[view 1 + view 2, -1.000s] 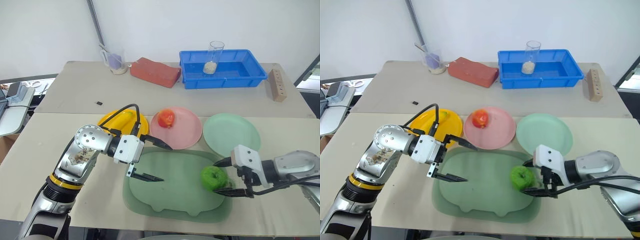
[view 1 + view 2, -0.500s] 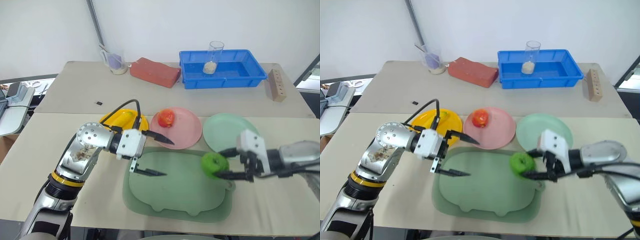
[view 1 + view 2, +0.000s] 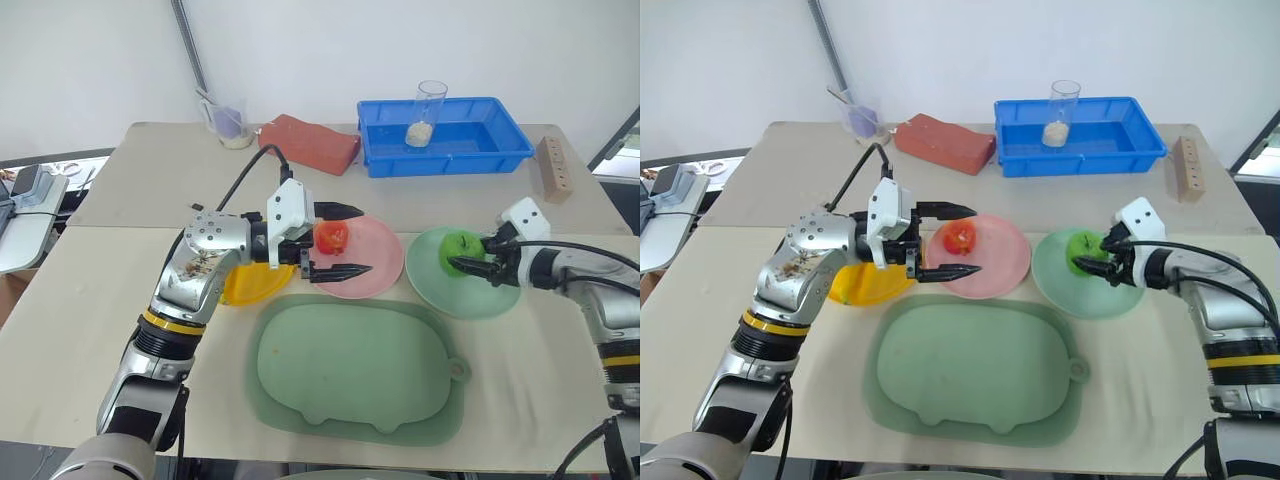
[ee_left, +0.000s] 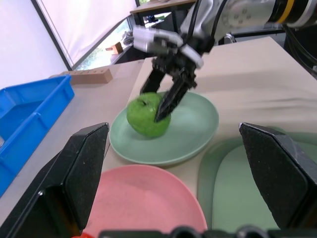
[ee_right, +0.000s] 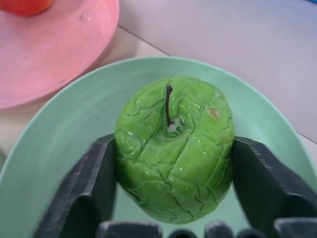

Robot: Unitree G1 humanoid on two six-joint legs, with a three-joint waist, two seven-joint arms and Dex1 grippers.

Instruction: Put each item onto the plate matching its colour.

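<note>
On the mint-green plate (image 3: 470, 285) the apple (image 3: 461, 245) sits between the right pincer's (image 3: 468, 267) fingers, pinched at both sides; left pincer (image 3: 352, 240), spread wide, hovers level, higher than the red fruit (image 3: 332, 236) on the pink plate (image 3: 375, 262).

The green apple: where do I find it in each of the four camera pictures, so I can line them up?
Left eye view: green apple at the right, on the mint green plate, between the right gripper's fingers.
Right eye view: same spot, right of the pink plate.
Left wrist view: centre, on the mint plate, black fingers around it.
Right wrist view: centre, stem up, a finger on either side.
Shared landmark: the mint green plate.
</note>
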